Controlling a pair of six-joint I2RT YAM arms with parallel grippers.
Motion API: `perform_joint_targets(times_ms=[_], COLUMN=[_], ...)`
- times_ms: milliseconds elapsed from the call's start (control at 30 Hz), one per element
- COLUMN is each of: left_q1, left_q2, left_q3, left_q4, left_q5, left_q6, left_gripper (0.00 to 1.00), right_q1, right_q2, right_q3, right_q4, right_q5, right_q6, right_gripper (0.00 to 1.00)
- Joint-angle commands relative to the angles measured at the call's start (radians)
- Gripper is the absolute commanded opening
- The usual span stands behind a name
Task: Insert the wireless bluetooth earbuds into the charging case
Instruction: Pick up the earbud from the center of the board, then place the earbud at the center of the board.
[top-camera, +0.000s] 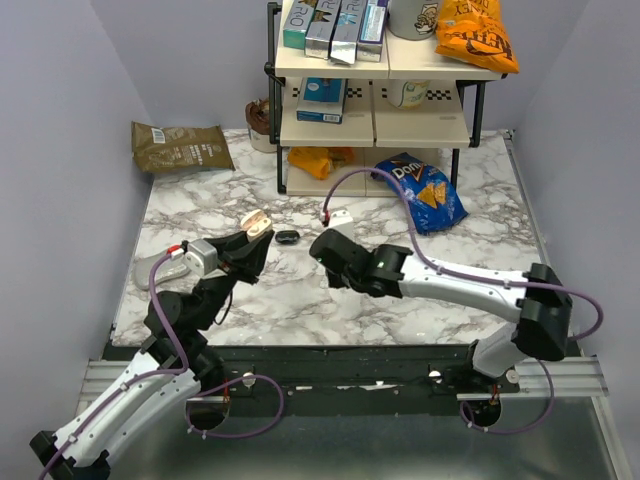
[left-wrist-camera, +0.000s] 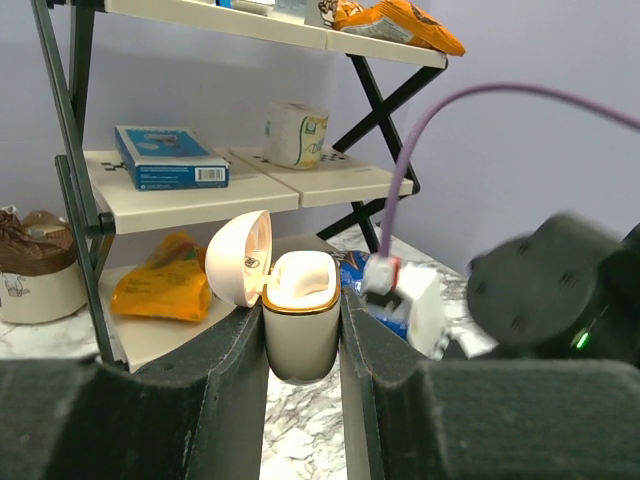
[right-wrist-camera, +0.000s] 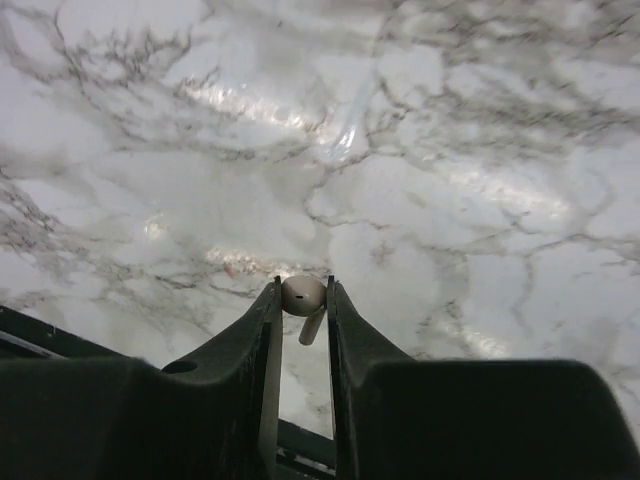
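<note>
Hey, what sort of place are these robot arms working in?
Probably a lab test cell dressed like a pantry: a marble-patterned table, a shelf rack stocked with boxes, chip bags, and plain walls closing it in.

We count one charging case (left-wrist-camera: 300, 335), one cream earbud (right-wrist-camera: 303, 294), and one small dark thing (top-camera: 287, 237) in front of the shelf rack (top-camera: 420, 128), perhaps a black bud or two, too small to tell. We count four snack bags: one orange bag (top-camera: 476, 35) on the rack's top shelf, a second orange bag (top-camera: 320, 160) on its bottom shelf, one blue bag (top-camera: 425, 192) in front of it and one brown bag (top-camera: 180, 147) to its left.
</note>
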Motion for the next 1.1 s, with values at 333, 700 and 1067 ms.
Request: perform_joint_targets(times_ms=[333,700,1067], left_q1=[0.001,0.001,0.000], left_q2=[0.380,0.697,0.823], left_q3=[0.136,0.306,0.336], left_q4=[0.344,0.637,0.774], left_q5=[0.086,0.286,0.388], left_q6=[-0.016,-0.045,-0.108], left_gripper=[0.00,0.00,0.00], right_q1=[-0.054,-0.051,-0.051], right_q2=[-0.352,-0.542,-0.570], right_q3=[0.214,0.054,0.072], right_q4=[0.218,0.636,0.593], right_q5=[0.272,0.109,-0.064], right_q6=[-0.521,-0.782,-0.706], right_gripper=[0.01,0.01,0.01])
